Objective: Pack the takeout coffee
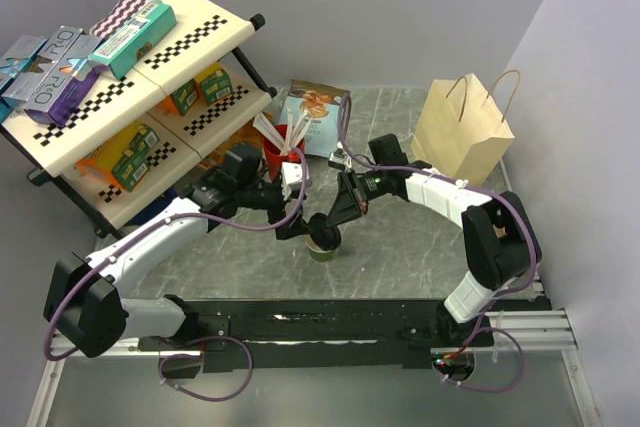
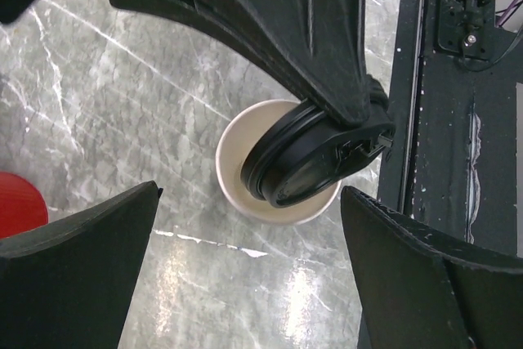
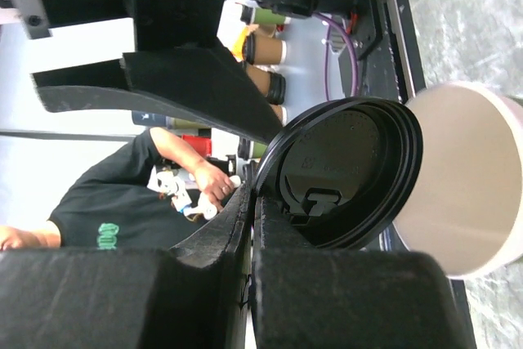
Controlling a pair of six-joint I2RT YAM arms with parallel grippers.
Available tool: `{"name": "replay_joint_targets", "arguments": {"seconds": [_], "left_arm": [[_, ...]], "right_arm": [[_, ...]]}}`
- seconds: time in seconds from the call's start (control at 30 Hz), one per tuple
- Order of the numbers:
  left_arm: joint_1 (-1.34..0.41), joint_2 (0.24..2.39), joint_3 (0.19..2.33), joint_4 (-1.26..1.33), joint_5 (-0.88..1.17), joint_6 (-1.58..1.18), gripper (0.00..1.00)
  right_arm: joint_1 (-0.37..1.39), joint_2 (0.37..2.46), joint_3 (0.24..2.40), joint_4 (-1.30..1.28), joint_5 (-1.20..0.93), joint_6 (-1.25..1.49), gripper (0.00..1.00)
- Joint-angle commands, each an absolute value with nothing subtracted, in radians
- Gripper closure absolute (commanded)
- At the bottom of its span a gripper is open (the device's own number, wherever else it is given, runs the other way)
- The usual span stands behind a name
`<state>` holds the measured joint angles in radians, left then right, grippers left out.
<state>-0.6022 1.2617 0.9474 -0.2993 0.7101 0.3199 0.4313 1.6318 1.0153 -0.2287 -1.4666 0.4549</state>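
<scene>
The dark-green coffee cup [image 1: 325,247] stands open on the marble table; its cream inside shows in the left wrist view [image 2: 237,171] and the right wrist view [image 3: 466,194]. My right gripper [image 1: 325,225] is shut on the edge of the round black lid [image 3: 343,173] and holds it tilted over the cup's mouth; the lid also shows in the left wrist view [image 2: 306,157]. My left gripper [image 1: 292,227] is open just left of the cup, with its fingers [image 2: 78,251] wide apart and nothing between them.
A red cup [image 1: 275,155] with white stirrers stands behind the arms. A brown paper bag [image 1: 462,132] stands at the back right. A snack packet [image 1: 315,117] lies at the back middle. A checkered shelf [image 1: 150,97] with boxes fills the back left.
</scene>
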Motion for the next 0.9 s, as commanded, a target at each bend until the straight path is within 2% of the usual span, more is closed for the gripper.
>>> {"name": "replay_joint_targets", "arguments": {"seconds": [0.0, 0.63, 0.87], "left_arm": [[-0.621, 1.275, 0.969, -0.264, 0.735, 0.334, 0.01], [-0.638, 1.287, 0.95, -0.238, 0.721, 0.328, 0.01], [-0.638, 1.282, 0.942, -0.236, 0.713, 0.33, 0.01]], "right_arm": [[0.429, 1.652, 1.063, -0.359, -1.464, 0.327, 0.98], [0.417, 1.654, 1.114, -0.48, -1.345, 0.218, 0.91], [0.414, 1.655, 1.138, -0.537, -1.286, 0.167, 0.8]]}}
